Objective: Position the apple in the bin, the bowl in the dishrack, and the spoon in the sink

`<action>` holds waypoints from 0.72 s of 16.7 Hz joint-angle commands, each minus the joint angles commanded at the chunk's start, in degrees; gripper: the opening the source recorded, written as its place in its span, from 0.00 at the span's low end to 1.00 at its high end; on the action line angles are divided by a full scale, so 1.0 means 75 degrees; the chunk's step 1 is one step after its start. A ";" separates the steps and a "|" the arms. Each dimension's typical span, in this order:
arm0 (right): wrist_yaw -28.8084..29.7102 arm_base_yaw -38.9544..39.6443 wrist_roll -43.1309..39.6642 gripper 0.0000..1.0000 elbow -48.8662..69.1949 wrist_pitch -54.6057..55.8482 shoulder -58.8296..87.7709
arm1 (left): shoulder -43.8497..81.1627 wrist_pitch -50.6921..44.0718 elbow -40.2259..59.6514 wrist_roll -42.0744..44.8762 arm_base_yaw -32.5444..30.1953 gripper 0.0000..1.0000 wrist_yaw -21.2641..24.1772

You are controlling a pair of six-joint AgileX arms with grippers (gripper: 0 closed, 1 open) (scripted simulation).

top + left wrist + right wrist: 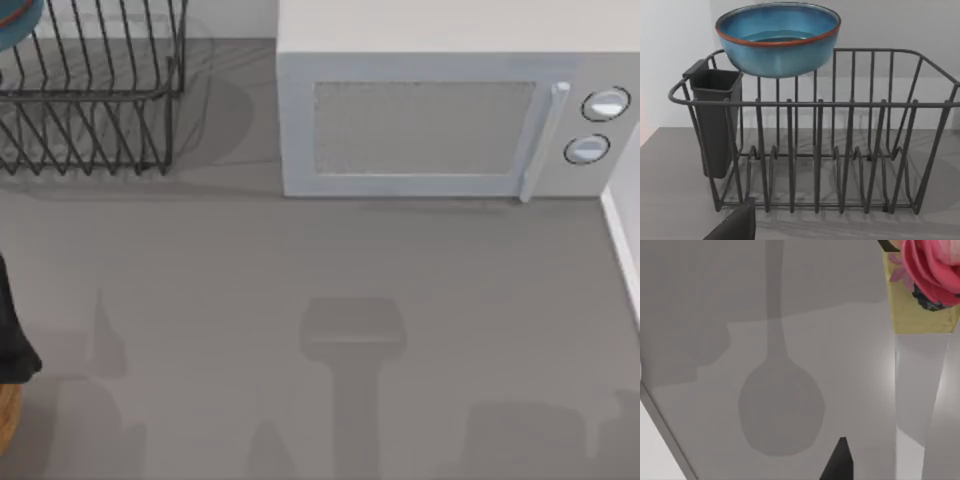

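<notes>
Bowl [777, 37] sits atop dishrack [840, 150], microwave [440, 110] beside; claw states unclear.

In the top view the dishrack [95, 95] is cut off by the upper left corner, and only a sliver of the bowl [15, 30] shows at the corner. Below the dishrack, the bin [8, 415] is cut by the left edge, showing only its curved rim.

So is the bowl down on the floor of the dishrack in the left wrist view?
No, the bowl sits up at the dishrack's top rim, above the utensil cup.
</notes>
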 joint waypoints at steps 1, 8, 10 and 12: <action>0.0000 0.0000 0.0000 0.00 0.0003 -0.0001 0.0003 | 0.0000 0.0000 0.0000 0.0000 0.0000 1.00 0.0000; 0.0023 0.0157 -0.0027 0.00 0.2257 -0.0803 0.1965 | 0.0000 0.0000 0.0000 0.0000 0.0000 1.00 0.0000; 0.0034 0.0250 0.0002 0.00 0.3615 -0.1213 0.3022 | 0.0000 0.0000 0.0000 0.0000 0.0000 1.00 0.0000; 0.0045 0.0357 0.0075 0.00 0.5257 -0.1652 0.4176 | 0.0000 0.0000 0.0000 0.0000 0.0000 1.00 0.0000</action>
